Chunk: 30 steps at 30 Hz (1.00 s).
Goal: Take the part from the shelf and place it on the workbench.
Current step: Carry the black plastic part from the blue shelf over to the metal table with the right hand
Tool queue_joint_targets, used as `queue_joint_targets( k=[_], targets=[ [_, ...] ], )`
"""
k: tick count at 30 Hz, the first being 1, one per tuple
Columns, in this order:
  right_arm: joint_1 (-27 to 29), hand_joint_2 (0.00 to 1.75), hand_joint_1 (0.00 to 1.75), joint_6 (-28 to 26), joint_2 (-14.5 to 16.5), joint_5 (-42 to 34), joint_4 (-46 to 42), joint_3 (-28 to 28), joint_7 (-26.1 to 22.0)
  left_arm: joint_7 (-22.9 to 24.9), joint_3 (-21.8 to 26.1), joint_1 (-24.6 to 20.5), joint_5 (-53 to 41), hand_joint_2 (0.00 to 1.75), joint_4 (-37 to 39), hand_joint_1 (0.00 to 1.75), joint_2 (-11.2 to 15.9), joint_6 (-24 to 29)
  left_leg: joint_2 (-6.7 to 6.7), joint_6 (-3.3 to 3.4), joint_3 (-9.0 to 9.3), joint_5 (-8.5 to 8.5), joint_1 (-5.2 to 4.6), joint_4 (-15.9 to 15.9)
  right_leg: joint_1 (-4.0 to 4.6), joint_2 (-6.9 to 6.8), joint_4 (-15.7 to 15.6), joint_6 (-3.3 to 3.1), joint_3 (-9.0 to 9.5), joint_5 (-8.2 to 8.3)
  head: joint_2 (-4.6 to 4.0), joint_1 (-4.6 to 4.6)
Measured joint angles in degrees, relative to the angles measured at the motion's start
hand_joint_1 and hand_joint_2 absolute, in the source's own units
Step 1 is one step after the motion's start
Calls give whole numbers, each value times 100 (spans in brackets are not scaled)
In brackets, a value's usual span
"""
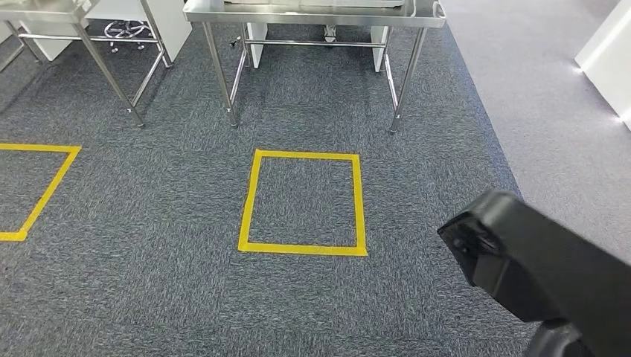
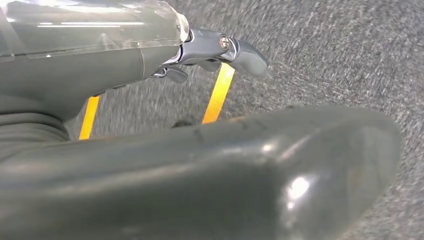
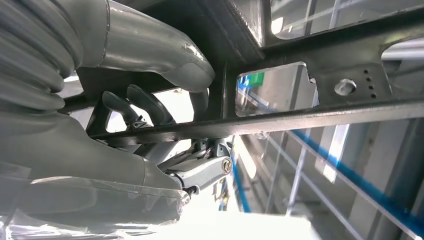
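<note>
The part (image 1: 537, 266) is a black metal piece that rises into the head view at the lower right, above the carpet. In the right wrist view it is a dark frame with cut-out windows (image 3: 350, 87). My right hand (image 3: 125, 110) grips it, with the thumb over one bar and the darker fingers (image 3: 142, 102) hooked behind it. My left hand (image 2: 150, 65) hangs over the carpet and holds nothing; its thumb (image 2: 240, 170) looms large and its fingers are apart. A steel workbench (image 1: 312, 16) stands ahead at the top of the head view.
A second steel table (image 1: 52, 16) stands at the far left. A yellow tape square (image 1: 303, 203) marks the carpet in front of the workbench, and another (image 1: 41, 190) lies at the left. A white unit (image 1: 606, 56) stands at the right. Beyond the part, shelf rails with blue strips (image 3: 350, 180) show.
</note>
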Motion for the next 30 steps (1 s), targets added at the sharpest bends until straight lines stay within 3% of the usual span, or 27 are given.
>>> queue_joint_targets(
  k=[3, 5, 8, 9, 10, 12, 14, 18, 20, 23, 25, 26, 27, 29, 30],
  targets=[
    [-169, 175, 175, -48, 36, 151, 202, -7, 126, 30, 26, -21, 55, 0, -8, 0, 90, -92, 11, -101, 61, -47, 3, -19, 22, 17, -59, -115, 49, -61, 0, -3],
    [-235, 175, 175, -77, 55, 219, 285, -18, 218, 34, 30, -18, 54, 0, -18, 0, 130, -94, -31, -151, -38, -178, 14, 251, -5, 22, -112, -194, 136, -83, 0, -25],
    [-335, 175, 175, -101, 71, 373, 416, -71, 445, 59, 58, 11, 48, 0, -28, 0, 175, -97, -85, -181, -736, -575, 21, 1409, 9, 34, -129, -284, 260, -179, 0, -55],
    [-371, 175, 175, -113, 71, 435, 475, -112, 534, 73, 70, 22, 43, 0, -30, 0, 190, -101, -88, -183, -948, -581, 20, 1674, 19, 50, -129, -293, 309, -223, 0, -55],
    [-414, 175, 175, -125, 71, 484, 537, -164, 622, 86, 82, 33, 37, 0, -30, 0, 201, -106, -89, -178, -1064, -461, 20, 1727, 27, 72, -128, -293, 370, -271, 0, -55],
    [-526, 175, 175, -128, 70, 540, 670, -302, 781, 103, 103, 43, 25, 0, -30, 0, 227, -118, -92, -137, -973, 99, 16, 1159, 38, 112, -128, -278, 538, -391, 0, -55],
    [-671, 175, 175, -88, 66, 563, 808, -452, 912, 117, 115, 39, 19, 0, -29, 0, 270, -130, -98, -69, -725, 457, -20, 480, 49, 135, -136, -231, 668, -510, 0, -45],
    [-894, 175, 175, -18, 50, 580, 1003, -675, 1024, 134, 122, 14, 29, 0, -31, 0, 337, -146, -101, 54, -511, 370, -60, 126, 32, 134, -113, -85, 743, -539, 1, -43],
    [-961, 175, 175, -13, 44, 586, 1061, -746, 1028, 133, 123, 14, 33, 0, -31, 0, 359, -146, -114, 114, -356, 340, -30, 2, 20, 109, 206, -23, 610, -533, 2, -33],
    [-1022, 175, 175, -14, 33, 596, 1121, -817, 1031, 134, 124, 12, 28, 0, -31, 0, 371, -148, -120, 147, -156, 243, -11, -86, -26, 88, 1168, 73, -98, -834, 1, -12],
    [-1053, 175, 175, -16, 19, 625, 1177, -878, 1086, 139, 126, 20, 22, 0, -31, 0, 371, -156, -128, 120, -13, 121, 7, -91, -64, 77, 1409, 115, -481, -976, 1, -10],
    [-1097, 175, 175, -13, 4, 649, 1217, -923, 1145, 148, 128, 24, 20, 0, -31, 0, 371, -164, -133, 96, 83, 48, 23, -90, -81, 67, 1278, 132, -550, -890, 0, -7],
    [-1159, 175, 175, 1, -16, 668, 1266, -979, 1215, 160, 130, 25, 20, 0, -31, 0, 371, -175, -135, 65, 189, -29, 42, -90, -99, 50, 1003, 157, -545, -662, 0, -7],
    [-1307, 175, 175, 57, -69, 690, 1401, -1118, 1334, 186, 140, 23, 25, 0, -31, 0, 382, -200, -132, -7, 356, -178, 61, -85, -121, -16, 378, 177, -483, -11, 0, 8],
    [-1375, 175, 175, 82, -94, 703, 1474, -1191, 1381, 197, 145, 13, 6, 0, -31, 0, 391, -220, -125, -50, 400, -239, 58, -92, -112, -36, 198, 145, -469, 206, 0, 13]
  ],
)
